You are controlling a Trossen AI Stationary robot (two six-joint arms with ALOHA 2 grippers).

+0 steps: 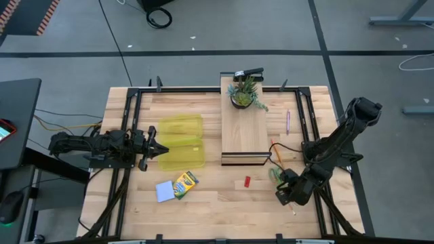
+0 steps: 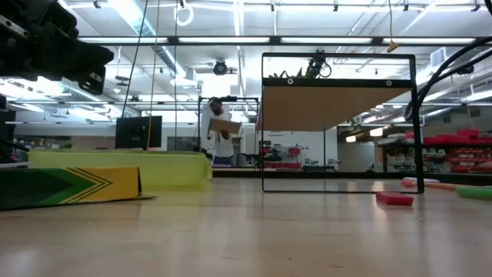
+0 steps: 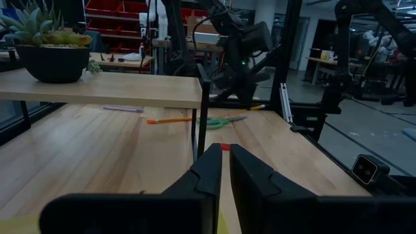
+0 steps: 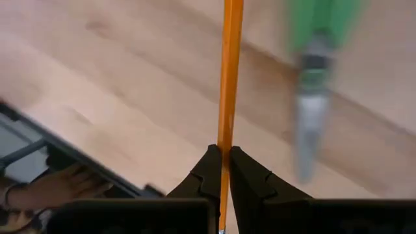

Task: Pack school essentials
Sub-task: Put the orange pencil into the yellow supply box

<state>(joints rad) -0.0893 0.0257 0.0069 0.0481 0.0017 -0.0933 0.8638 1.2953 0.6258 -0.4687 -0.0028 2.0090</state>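
Observation:
My right gripper [image 1: 285,194] stands at the table's right near side and is shut on an orange pencil [image 4: 229,78]. The green-handled scissors [image 1: 274,175] lie on the table just beside it and show blurred in the right wrist view [image 4: 315,45]. The red block [image 1: 247,181], the yellow-green crayon box [image 1: 184,183] and the pale blue notepad [image 1: 165,191] lie flat on the table. The purple pen [image 1: 287,122] lies at the far right. My left gripper [image 1: 161,148] is shut and empty, above the left edge of the yellow case [image 1: 180,142]. My right gripper pinches the orange pencil's shaft [image 4: 224,140] between its two fingers. The pencil runs across the fingers and on past both sides of their tips, out of the right wrist view. The gripper hides part of it in the high view, and whether its far end touches the table cannot be told.
A wooden shelf [image 1: 244,135] stands at the table's middle with a potted plant [image 1: 244,93] on its far end. An orange stick [image 1: 276,152] lies by the shelf's near right foot, next to the scissors [image 3: 218,122]. Black frame rails [image 1: 129,122] run along both sides.

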